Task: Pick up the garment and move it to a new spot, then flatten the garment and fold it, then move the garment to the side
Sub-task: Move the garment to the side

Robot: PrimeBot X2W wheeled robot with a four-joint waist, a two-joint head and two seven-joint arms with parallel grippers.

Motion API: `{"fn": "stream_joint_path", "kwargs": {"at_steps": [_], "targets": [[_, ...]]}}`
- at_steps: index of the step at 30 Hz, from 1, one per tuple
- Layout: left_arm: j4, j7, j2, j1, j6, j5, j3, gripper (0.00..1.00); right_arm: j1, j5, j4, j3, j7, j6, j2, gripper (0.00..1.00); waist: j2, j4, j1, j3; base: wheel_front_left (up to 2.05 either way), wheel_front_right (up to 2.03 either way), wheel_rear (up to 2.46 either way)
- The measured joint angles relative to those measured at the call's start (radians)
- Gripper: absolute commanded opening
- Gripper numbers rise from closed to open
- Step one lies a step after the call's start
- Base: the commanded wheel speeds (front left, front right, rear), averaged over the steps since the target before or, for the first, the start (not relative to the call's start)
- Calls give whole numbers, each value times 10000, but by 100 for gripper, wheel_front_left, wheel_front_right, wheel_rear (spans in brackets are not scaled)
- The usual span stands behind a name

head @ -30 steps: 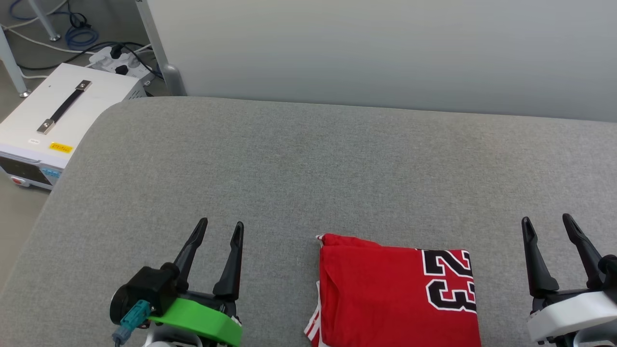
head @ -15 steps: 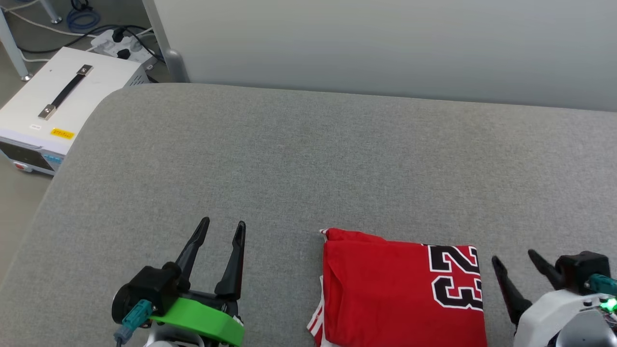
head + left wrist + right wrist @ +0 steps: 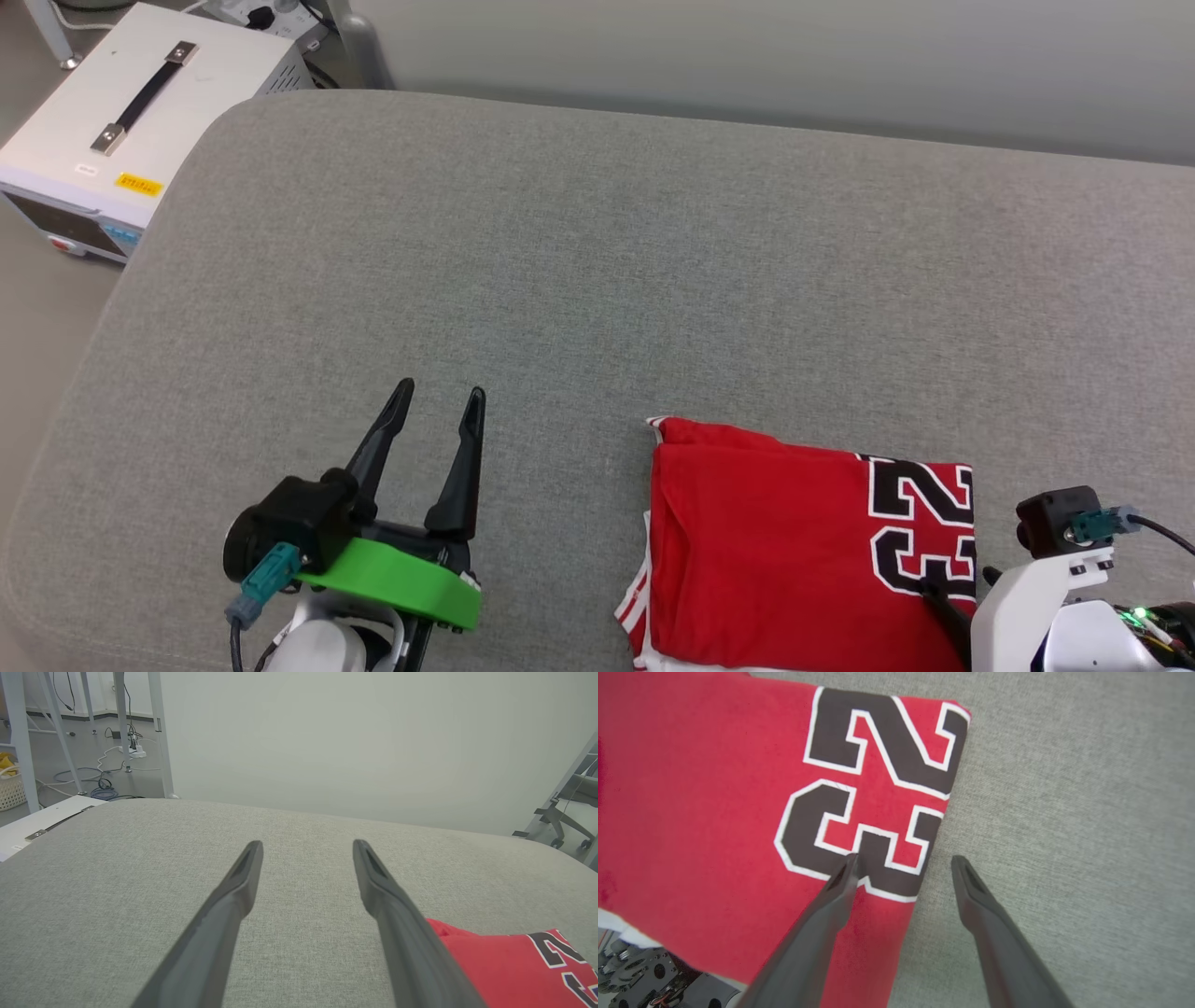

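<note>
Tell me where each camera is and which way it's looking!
Head view: up on the robot's head, looking forward and down at the gray cushion and folded red shirt; left gripper shows lower left, right arm lower right.
Left wrist view: on the left wrist, looking low along its open fingers across the cushion toward a pale wall.
Right wrist view: on the right wrist, looking down past the open right gripper at the shirt's 23.
Shared: head and right wrist views both show the 23.

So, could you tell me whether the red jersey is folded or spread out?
Folded: the garment lies as a compact rectangle, layered edges showing along one side.
</note>
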Motion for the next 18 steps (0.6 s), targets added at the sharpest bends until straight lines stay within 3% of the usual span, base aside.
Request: {"fn": "stream_joint_path", "kwargs": {"at_steps": [8,9,10,11,18], "targets": [[-31,0,13,-316,0,0,-8,100,-340,90,711,460,708,-12,-12,100,0,324,0,442,0,0,0],[-25,0,12,-323,0,0,-13,100,-359,119,779,518,740,-15,-56,49,0,348,0,464,0,0,0],[-17,0,12,-324,0,0,-29,100,-388,132,823,604,763,-15,-130,31,0,371,0,479,0,0,0],[-6,0,12,-324,0,0,-46,100,-432,130,848,686,752,-15,-205,0,0,382,0,480,0,0,0],[19,0,29,-313,0,0,-196,100,-730,-29,895,1175,253,2,-508,0,0,233,0,227,0,0,0]]}}
